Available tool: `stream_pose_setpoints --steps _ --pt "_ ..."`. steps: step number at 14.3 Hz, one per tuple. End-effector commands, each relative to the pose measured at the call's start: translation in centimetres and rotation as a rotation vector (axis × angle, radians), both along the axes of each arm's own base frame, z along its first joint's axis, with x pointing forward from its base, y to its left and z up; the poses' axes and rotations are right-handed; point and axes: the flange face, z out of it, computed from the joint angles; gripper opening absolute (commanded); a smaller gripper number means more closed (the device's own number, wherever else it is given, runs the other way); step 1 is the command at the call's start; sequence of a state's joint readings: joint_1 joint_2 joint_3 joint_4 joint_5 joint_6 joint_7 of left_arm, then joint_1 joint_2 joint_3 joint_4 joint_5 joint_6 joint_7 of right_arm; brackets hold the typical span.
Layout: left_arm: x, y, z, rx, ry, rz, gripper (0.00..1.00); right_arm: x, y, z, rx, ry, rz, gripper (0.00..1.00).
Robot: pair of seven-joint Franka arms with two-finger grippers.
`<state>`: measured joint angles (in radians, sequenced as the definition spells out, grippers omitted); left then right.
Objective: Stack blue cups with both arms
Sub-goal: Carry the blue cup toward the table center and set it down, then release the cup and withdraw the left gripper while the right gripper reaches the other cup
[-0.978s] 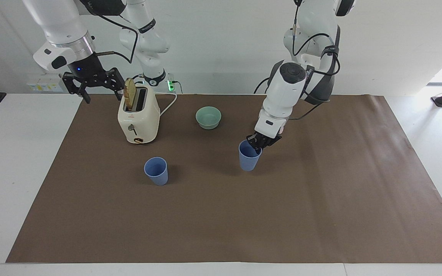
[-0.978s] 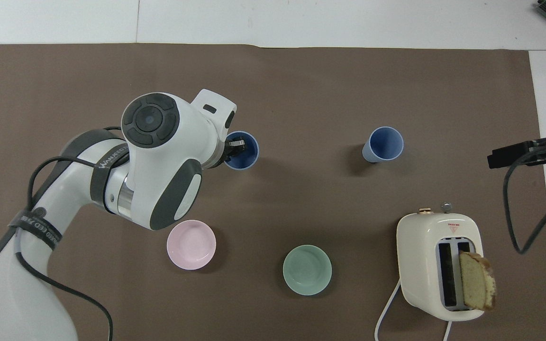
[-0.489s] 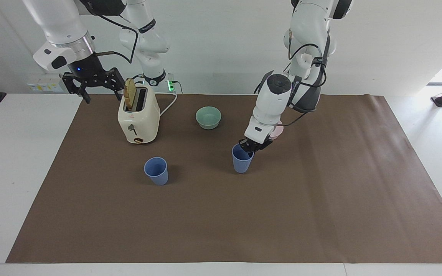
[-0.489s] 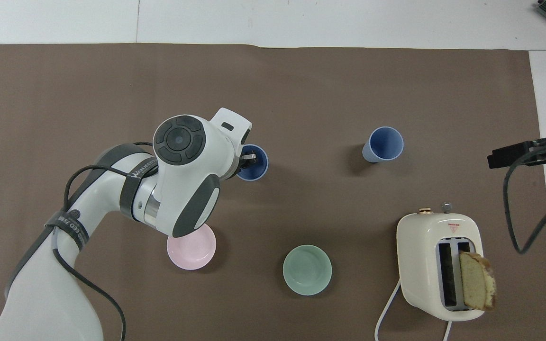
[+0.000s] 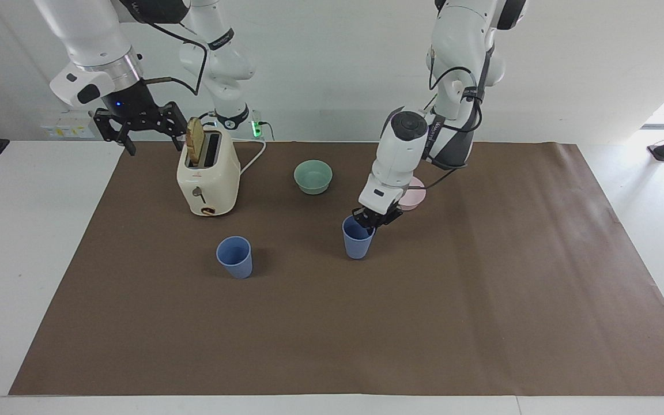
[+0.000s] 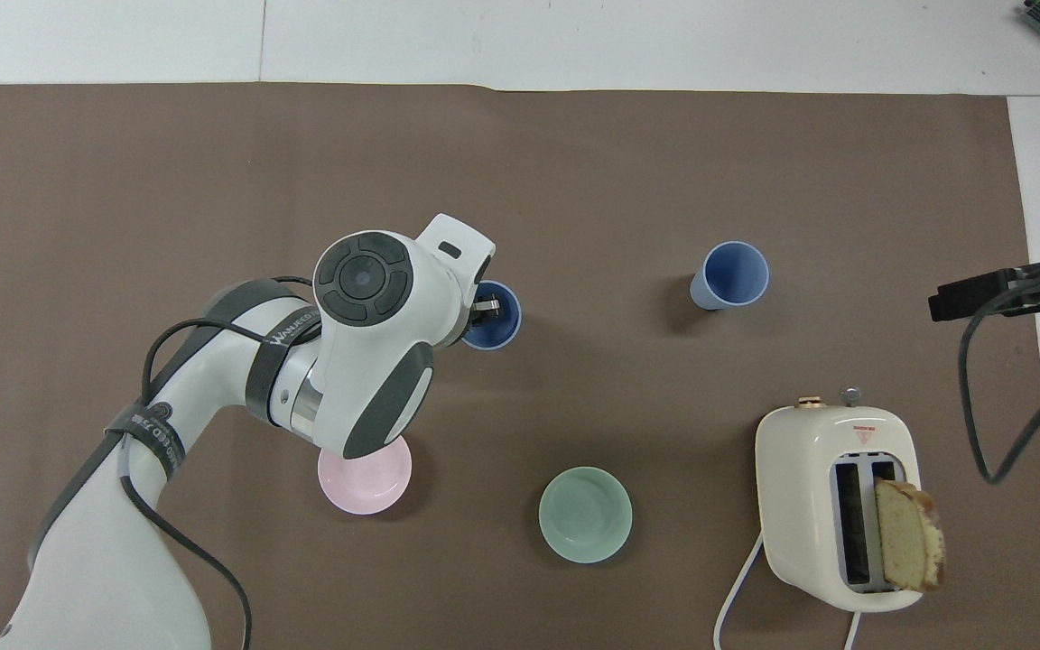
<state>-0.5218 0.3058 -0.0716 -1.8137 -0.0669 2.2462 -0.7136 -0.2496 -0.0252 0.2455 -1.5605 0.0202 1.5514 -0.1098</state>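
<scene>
**Facing view: one cup held, one waiting**

Your left gripper (image 5: 368,221) pinches the rim of one small blue plastic cup (image 5: 358,242). The other blue cup (image 5: 234,256) stands sideways, toward the right arm's end. Your right gripper (image 5: 139,124) waits wide open, beside the toaster (image 5: 208,177).

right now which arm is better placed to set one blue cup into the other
Left. The left gripper is shut on the rim of a blue cup, beside the free blue cup. The right gripper waits open beside the toaster.
</scene>
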Motion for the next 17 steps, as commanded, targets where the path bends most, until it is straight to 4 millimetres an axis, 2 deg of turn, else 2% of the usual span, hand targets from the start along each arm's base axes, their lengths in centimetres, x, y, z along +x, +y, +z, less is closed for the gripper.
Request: stream_pose_setpoints --steps 1,3,4,5,6,7,10,12,14,17 --pt "-0.4 -0.7 -0.6 0.000 -0.029 0.011 0.13 -0.4 0.0 0.1 0.015 -0.005 0.016 1.00" --pt "-0.4 -0.7 -0.6 -0.004 -0.034 0.013 0.14 -0.5 0.0 0.1 0.015 -0.005 0.017 1.00" --pt "-0.5 -0.7 -0.8 -0.001 -0.031 0.014 0.27 -0.5 0.0 0.1 0.015 -0.005 0.016 1.00" --pt "-0.5 -0.7 -0.7 0.000 -0.029 0.014 0.51 -0.5 -0.1 0.1 0.015 -0.005 0.016 1.00" --pt "-0.2 -0.5 -0.4 0.000 -0.031 0.017 0.84 -0.5 0.0 0.1 0.015 -0.001 0.018 1.00" --pt "0.2 0.2 -0.2 0.003 -0.028 0.024 1.00 -0.8 0.0 -0.1 0.016 0.026 0.018 1.00" --pt "1.3 2.2 3.2 0.045 -0.025 0.035 1.00 -1.2 0.4 0.0 0.008 0.029 0.024 1.00" --pt "2.0 3.7 5.3 0.051 -0.039 0.050 1.00 -0.7 0.3 -0.2 0.009 0.007 0.029 1.00" --pt "2.4 6.1 8.1 0.044 -0.057 0.078 1.00 0.0 0.3 -2.1 0.010 0.004 0.029 1.00" --pt "2.9 11.6 11.7 0.067 -0.055 0.031 1.00 1.6 0.8 -6.2 0.016 -0.014 0.039 1.00"
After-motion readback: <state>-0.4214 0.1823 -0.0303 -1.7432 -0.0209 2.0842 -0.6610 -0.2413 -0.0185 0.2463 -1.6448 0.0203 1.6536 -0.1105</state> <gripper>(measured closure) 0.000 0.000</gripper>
